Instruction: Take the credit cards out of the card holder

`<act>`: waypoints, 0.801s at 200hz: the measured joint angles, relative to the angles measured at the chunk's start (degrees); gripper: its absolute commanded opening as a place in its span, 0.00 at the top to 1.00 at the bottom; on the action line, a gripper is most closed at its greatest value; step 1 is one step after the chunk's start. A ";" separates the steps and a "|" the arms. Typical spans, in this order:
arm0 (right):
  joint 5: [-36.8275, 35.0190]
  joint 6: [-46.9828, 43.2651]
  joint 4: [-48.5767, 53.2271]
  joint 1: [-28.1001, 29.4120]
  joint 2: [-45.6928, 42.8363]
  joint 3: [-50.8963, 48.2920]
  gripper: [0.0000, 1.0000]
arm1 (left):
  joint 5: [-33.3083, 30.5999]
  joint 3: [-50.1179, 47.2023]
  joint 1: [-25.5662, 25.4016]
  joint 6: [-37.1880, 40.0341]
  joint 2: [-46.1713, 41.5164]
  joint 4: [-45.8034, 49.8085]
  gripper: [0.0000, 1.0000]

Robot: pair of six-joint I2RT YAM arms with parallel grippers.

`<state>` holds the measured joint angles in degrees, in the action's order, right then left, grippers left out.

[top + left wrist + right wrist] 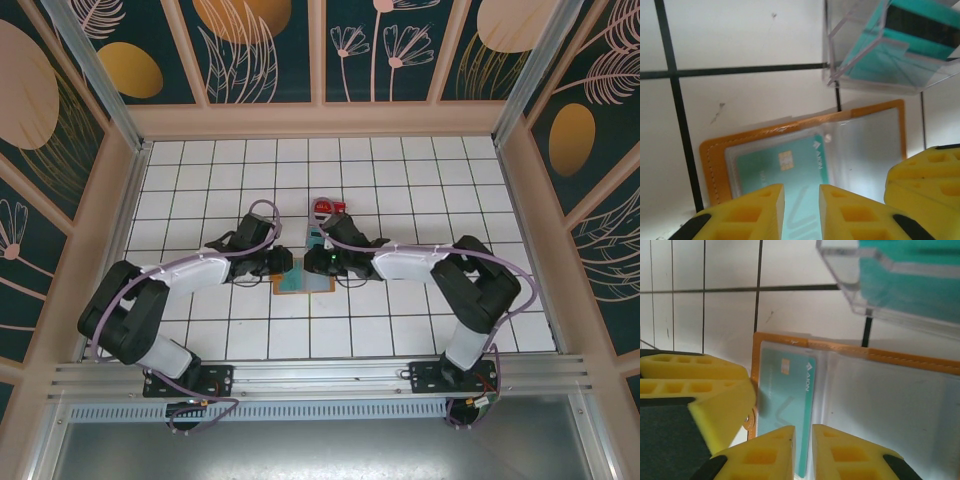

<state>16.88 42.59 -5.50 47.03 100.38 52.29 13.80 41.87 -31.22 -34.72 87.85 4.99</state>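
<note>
The card holder point(300, 284) lies open on the tiles, orange-bordered point(712, 160) with clear pale pockets point(890, 405). A teal credit card point(785, 165) point(785, 390) sits in its left pocket. My left gripper point(801, 212) hovers low over that card, jaws a narrow gap apart with nothing between them. My right gripper point(803, 452) is over the card's near right edge, jaws almost together. I cannot tell whether they pinch the edge. Both grippers meet above the holder point(285, 262) point(322, 262). A red card point(325, 208) lies beyond the holder.
A clear acrylic stand point(890, 55) point(900, 285) holding another teal card stands just behind the holder. The other arm's yellow fingers point(927, 175) point(705, 390) crowd each wrist view. White tiled floor point(450, 180) spreads around, walled by patterned panels.
</note>
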 measured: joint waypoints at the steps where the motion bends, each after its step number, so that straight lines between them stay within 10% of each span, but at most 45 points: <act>1: 0.04 -0.02 0.00 0.02 0.09 0.04 0.83 | 0.00 0.00 0.00 0.00 0.04 0.00 0.73; 160: 1.27 0.22 0.15 0.61 5.60 2.67 0.83 | -1.20 -0.09 0.00 -0.02 3.82 -1.68 0.75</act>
<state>18.15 42.81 -5.34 47.64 105.97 54.96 12.60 41.78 -31.22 -34.74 91.68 3.31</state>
